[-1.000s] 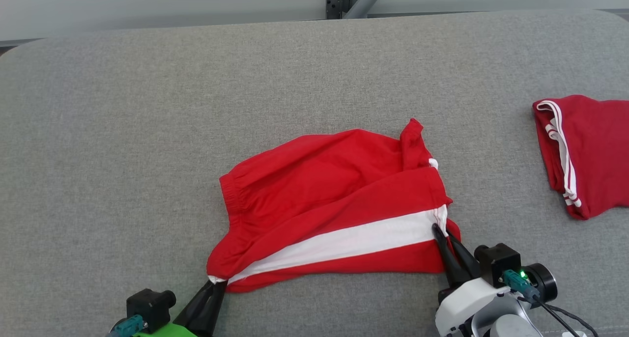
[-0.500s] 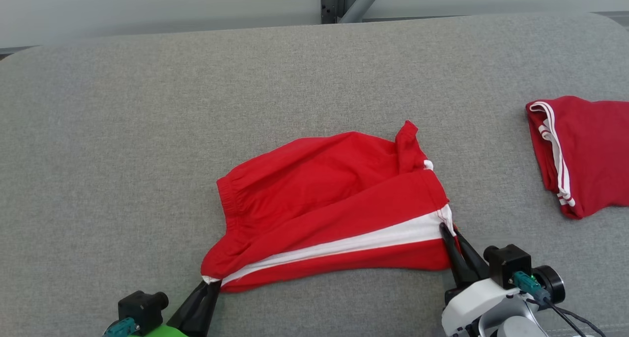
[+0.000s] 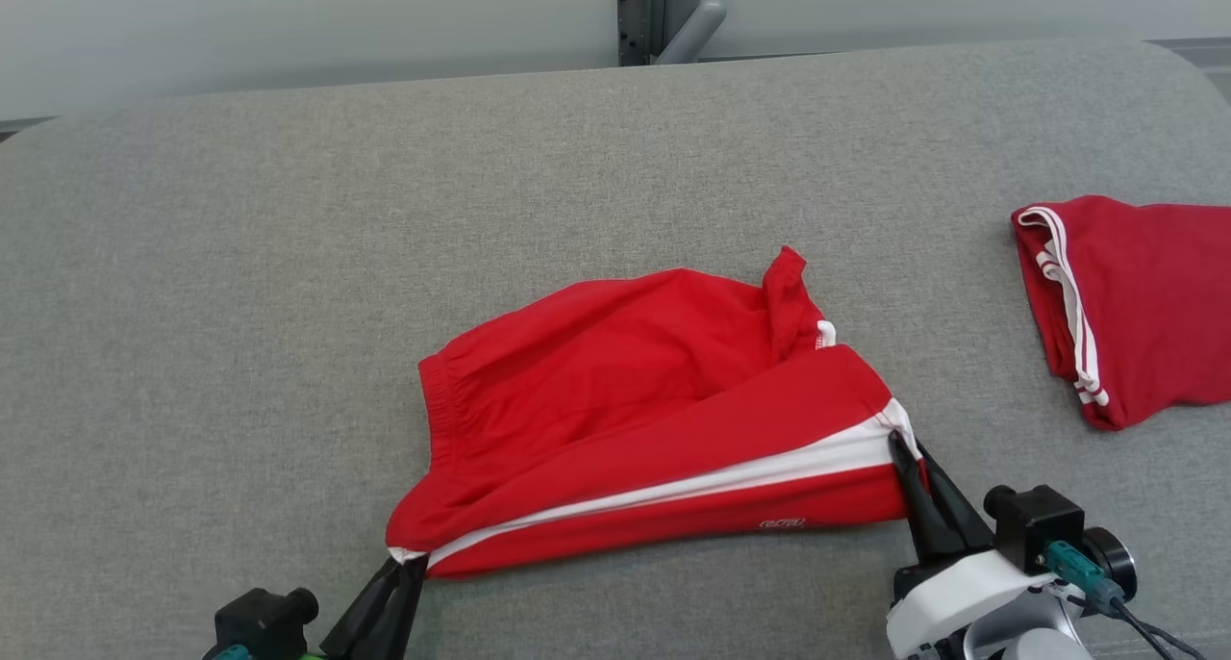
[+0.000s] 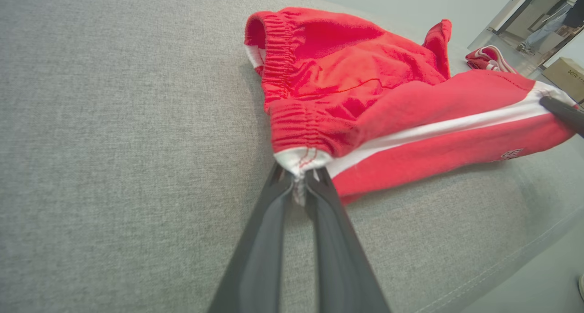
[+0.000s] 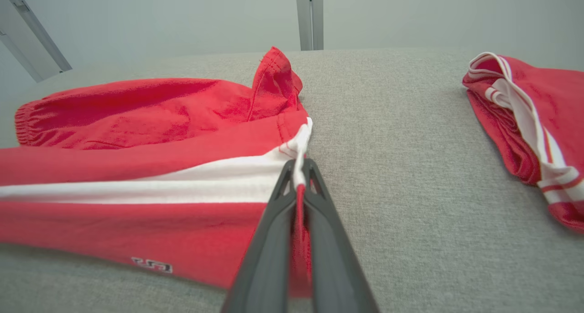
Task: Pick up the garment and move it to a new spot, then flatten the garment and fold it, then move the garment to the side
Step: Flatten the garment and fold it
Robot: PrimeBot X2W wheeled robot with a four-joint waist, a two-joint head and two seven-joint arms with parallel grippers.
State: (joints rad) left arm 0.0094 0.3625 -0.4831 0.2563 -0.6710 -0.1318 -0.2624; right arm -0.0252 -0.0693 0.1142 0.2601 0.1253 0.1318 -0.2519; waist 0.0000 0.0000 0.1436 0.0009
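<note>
- Head view: the red, white-striped garment (image 3: 615, 391) lies mid-desk (image 3: 240, 256), toward the near edge.
- At near left, the left gripper (image 3: 402, 564) — jaws pinched onto the garment's white waistband corner.
- At near right, the right gripper (image 3: 904, 441) — jaws clamped on the striped hem.
- A second red garment (image 3: 1135, 304) lies at the right, well apart.

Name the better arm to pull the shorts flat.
Left, probably: the left claw pinches the waistband corner, while the right claw, shut on the hem, has another red garment to its right.
</note>
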